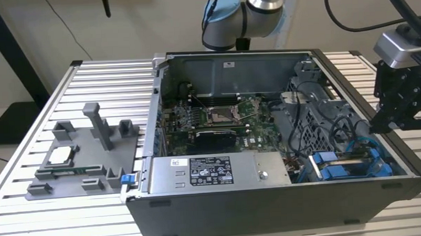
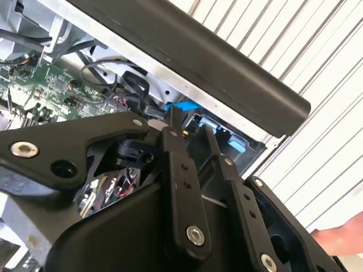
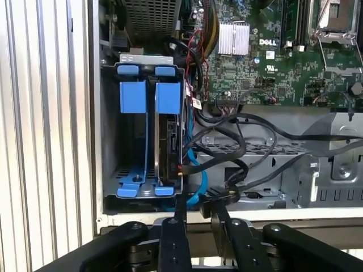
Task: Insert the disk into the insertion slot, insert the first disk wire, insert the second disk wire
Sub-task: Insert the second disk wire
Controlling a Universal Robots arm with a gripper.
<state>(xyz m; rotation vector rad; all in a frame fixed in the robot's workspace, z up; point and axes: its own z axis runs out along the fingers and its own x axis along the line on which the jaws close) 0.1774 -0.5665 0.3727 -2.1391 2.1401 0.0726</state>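
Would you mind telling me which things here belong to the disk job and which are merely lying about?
Job: disk in blue carrier, insertion slot, black wire plug by the hand.
Lying about: grey fixture tray, power-supply box, motherboard.

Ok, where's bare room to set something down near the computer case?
Free: the ribbed aluminium tabletop around the grey plastic fixture, on the exterior view's left. Crowded: inside the dark metal computer case, by the blue-tabbed drive cage, tangled with black cables.
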